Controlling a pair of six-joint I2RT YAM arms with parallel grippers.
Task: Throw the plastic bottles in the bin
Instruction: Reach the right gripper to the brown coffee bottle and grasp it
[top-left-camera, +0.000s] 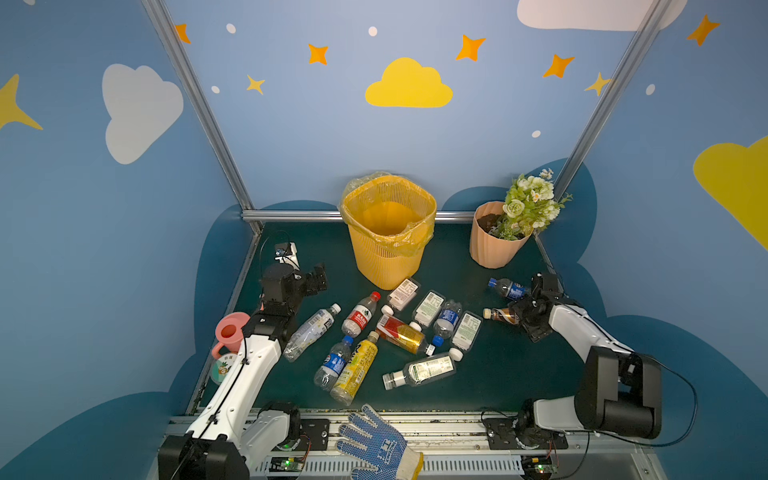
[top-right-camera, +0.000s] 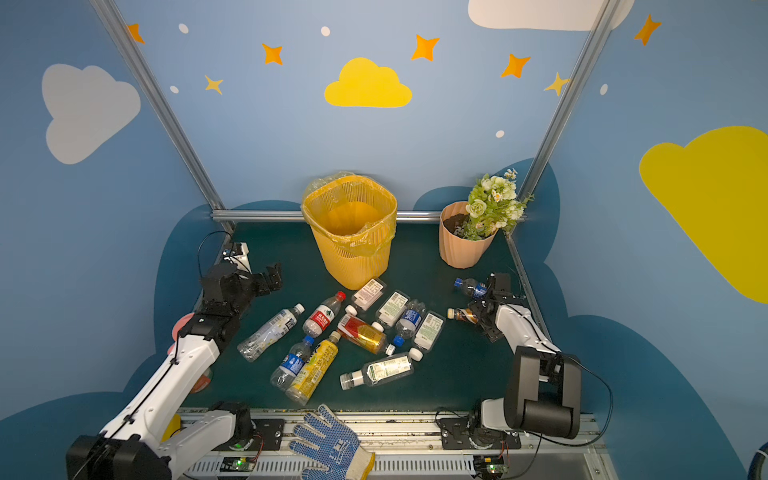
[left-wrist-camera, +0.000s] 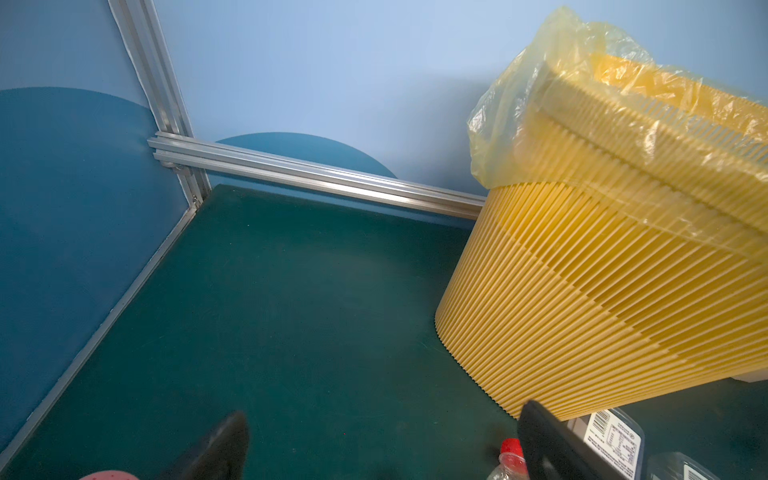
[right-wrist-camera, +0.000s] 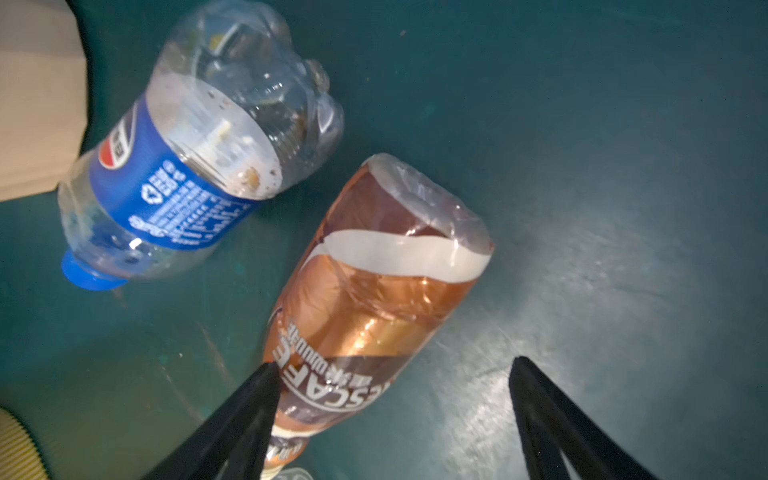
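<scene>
Observe that the right gripper (right-wrist-camera: 393, 365) straddles the lying brown coffee bottle (right-wrist-camera: 374, 299) with jaws spread, one finger (right-wrist-camera: 249, 399) touching it, while the left gripper (left-wrist-camera: 384, 415) hangs wide open beside the bin (top-left-camera: 386, 257), other bottles (top-left-camera: 359, 320) scattered before it

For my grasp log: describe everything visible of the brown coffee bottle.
The brown coffee bottle is plastic in a glossy brown wrap with a white band and lettering, pale cap. It lies sideways on the green mat beside a blue-labelled bottle. The open right gripper straddles it, one finger against its label.
</scene>
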